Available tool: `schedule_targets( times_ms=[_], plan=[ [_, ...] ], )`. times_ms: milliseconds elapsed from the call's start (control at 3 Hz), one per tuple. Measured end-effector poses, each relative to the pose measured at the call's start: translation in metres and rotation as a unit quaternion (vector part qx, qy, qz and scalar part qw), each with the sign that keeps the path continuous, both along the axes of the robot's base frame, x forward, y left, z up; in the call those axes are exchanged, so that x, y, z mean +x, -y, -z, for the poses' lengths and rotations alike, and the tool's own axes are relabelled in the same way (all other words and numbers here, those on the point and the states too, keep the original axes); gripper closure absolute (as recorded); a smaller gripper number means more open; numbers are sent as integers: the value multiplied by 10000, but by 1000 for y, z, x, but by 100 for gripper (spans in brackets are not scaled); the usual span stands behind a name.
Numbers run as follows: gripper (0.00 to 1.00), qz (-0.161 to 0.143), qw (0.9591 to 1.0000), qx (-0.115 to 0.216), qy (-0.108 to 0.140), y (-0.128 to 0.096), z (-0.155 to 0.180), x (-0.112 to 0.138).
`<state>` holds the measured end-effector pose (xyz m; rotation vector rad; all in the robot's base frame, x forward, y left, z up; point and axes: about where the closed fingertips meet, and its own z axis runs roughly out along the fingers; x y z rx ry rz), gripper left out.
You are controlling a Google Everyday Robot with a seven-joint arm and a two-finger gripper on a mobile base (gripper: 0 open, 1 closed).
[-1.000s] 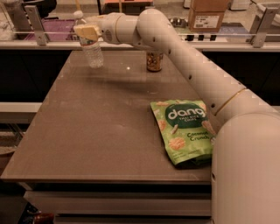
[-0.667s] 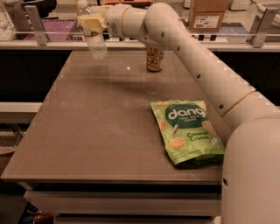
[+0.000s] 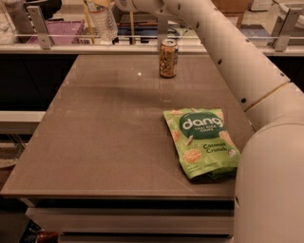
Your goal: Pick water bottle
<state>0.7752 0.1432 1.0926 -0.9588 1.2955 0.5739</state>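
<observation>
The water bottle [image 3: 104,21], clear and ribbed, hangs in the air above the far left edge of the table [image 3: 104,123]; its cap is cut off by the top of the camera view. My gripper [image 3: 100,3] is at the very top edge, shut on the bottle's upper part, with its fingertips out of view. My white arm [image 3: 223,52] reaches in from the lower right across the table.
A gold-brown drink can [image 3: 167,58] stands at the far middle of the table. A green chip bag [image 3: 202,141] lies flat at the near right. A railing with metal posts [image 3: 40,28] and a purple bin [image 3: 66,31] are behind the table.
My gripper has lifted the bottle up off the table, so it now hangs near the top edge of the view. The can and the bag have not moved.
</observation>
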Motion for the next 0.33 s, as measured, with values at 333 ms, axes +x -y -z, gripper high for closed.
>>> schedule_targets(
  times_ms=[333],
  plan=[
    [100, 23, 10000, -19, -13, 1, 0, 2]
  ],
)
